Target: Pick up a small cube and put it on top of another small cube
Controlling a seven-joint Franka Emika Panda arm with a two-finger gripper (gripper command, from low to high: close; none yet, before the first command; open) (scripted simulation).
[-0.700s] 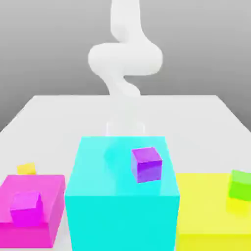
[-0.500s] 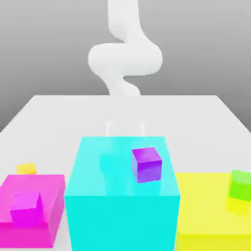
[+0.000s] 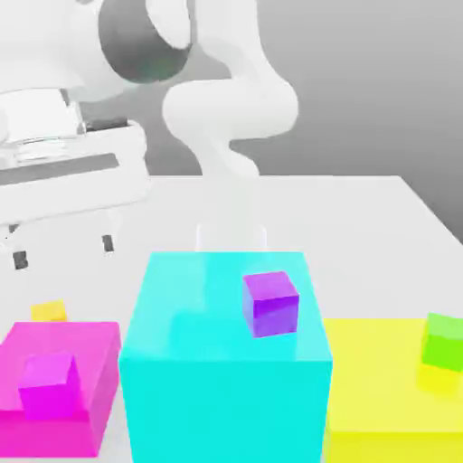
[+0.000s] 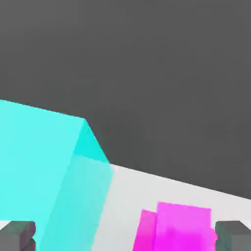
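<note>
We see the claw [image 3: 61, 251] spread open and empty, above the worktop [image 3: 362, 226]. The small yellow-orange cube [image 3: 49, 311] lies just below it, apart from its fingertips.

Three big blocks stand in a row on the table [image 3: 380, 217]: one at the exterior view's left [image 3: 86, 348], a taller middle block [image 3: 226, 362], one at the right [image 3: 389, 398]. Each carries a small cube: left [image 3: 47, 382], middle [image 3: 270, 304], right, another small cube [image 3: 443, 341]. The small cube [image 3: 49, 311] lies on the table behind the left block. The gripper [image 3: 61, 251] hangs above it.
</note>
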